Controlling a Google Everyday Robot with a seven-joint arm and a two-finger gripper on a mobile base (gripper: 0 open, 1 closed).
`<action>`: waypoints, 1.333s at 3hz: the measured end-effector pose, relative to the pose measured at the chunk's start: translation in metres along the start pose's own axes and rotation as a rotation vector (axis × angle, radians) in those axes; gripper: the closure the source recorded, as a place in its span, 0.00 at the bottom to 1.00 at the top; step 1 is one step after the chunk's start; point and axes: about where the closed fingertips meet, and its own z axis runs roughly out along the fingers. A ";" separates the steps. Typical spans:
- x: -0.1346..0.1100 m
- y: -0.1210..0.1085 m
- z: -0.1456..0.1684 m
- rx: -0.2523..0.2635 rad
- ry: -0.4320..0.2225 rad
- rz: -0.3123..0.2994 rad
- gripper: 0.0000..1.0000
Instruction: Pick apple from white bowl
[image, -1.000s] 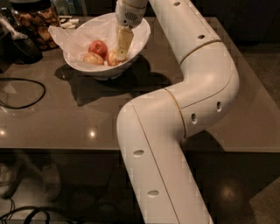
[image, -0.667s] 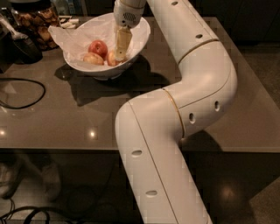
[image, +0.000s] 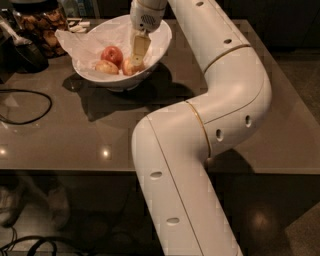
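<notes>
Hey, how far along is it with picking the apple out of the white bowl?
Done: the gripper is down inside the white bowl, right at the mottled apple. In hand: getting hold of it; whether it's gripped can't be seen. Left: the apple sits low in the bowl, so lifting it out remains.

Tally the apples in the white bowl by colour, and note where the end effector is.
red apple: 1
pale yellowish apple: 1
mottled yellow-red apple: 1
Total: 3 apples, all in the white bowl.
The end effector is inside the bowl, right at the mottled yellow-red apple.
</notes>
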 end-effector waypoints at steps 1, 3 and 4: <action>0.001 0.000 0.000 -0.001 0.004 -0.002 0.36; 0.001 0.000 0.002 -0.003 0.010 -0.006 0.31; 0.000 0.000 0.008 -0.013 0.016 -0.012 0.31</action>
